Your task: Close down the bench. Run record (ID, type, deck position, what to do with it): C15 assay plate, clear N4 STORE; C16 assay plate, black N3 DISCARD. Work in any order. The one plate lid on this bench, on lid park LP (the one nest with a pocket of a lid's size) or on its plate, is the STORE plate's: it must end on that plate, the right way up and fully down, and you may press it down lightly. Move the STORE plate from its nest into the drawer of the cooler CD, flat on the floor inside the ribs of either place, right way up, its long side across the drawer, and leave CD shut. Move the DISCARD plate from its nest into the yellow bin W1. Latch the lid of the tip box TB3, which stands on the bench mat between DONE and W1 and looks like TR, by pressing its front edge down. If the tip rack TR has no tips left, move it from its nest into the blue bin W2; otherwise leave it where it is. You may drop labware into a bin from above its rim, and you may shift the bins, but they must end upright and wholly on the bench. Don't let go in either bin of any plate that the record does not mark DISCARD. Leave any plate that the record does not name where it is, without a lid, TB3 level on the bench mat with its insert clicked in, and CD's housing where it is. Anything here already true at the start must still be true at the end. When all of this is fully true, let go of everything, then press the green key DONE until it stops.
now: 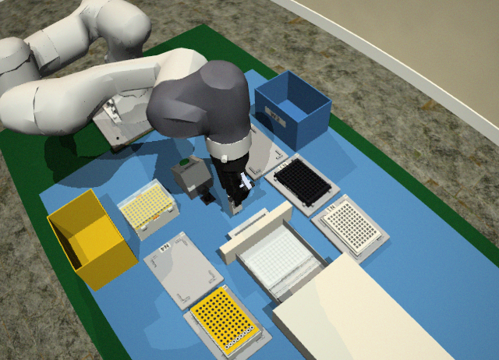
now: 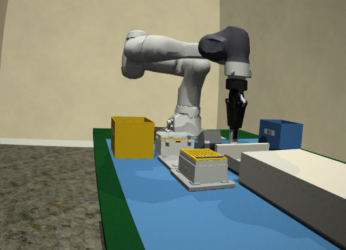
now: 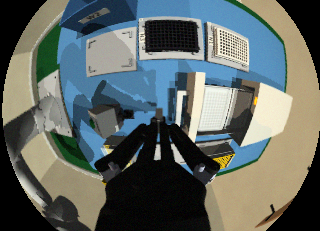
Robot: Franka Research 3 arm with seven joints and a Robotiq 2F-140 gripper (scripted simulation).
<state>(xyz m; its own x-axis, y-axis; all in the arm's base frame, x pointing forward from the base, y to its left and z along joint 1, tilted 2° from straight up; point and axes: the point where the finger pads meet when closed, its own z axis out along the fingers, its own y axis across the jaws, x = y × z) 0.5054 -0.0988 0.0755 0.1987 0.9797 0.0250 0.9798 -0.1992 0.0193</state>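
The gripper (image 1: 235, 208), jaws shut on nothing, hangs just behind the open drawer's front panel (image 1: 257, 231), where the lidded clear plate (image 1: 276, 257) lies, its far end hidden under the cooler housing (image 1: 354, 308).

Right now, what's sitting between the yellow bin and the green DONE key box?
In the top view, the lidded tip box stands between the yellow bin and the DONE key box.

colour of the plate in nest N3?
Black: the flat, gridded assay plate on its grey nest. Clearest in the top view.
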